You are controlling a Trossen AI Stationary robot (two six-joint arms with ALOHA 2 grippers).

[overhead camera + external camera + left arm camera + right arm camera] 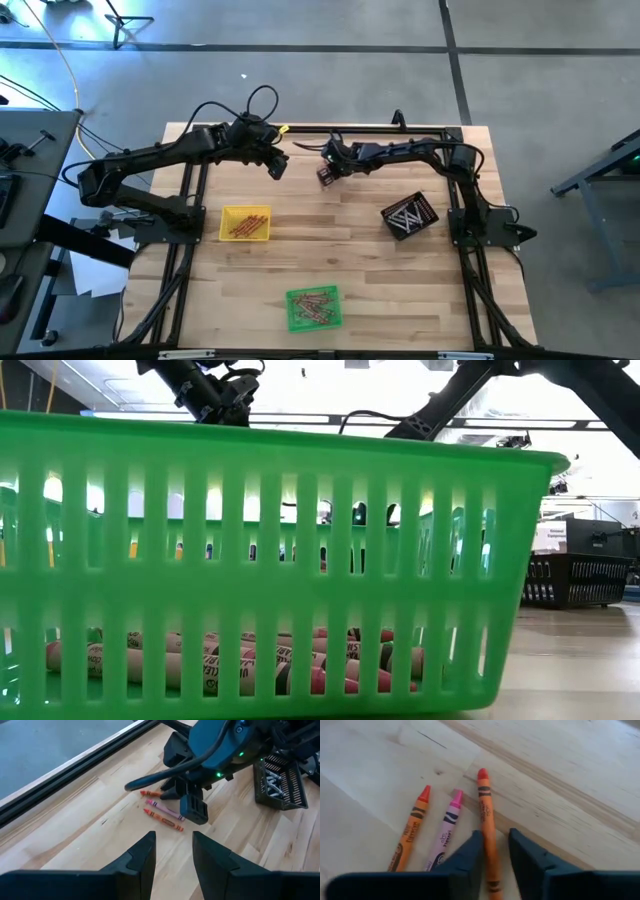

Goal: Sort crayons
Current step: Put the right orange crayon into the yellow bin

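right tool (495, 852) straddles, fingers apart, a red-orange crayon (486, 810) (label unreadable); left tool (172, 852) hovers open.

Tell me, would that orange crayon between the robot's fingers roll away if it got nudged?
Probably. The orange crayon is a thin round stick lying flat on smooth bare wood, so a sideways nudge would likely roll it. It looks stiff and light, so the right gripper, its fingers open on either side, should lift it easily. Squeezed hard, it might snap.

Wood counter (340, 250) carries yellow tray (245, 223), green tray (314, 307), black tray (409, 216) & 3 loose crayons (447, 827) near far edge.
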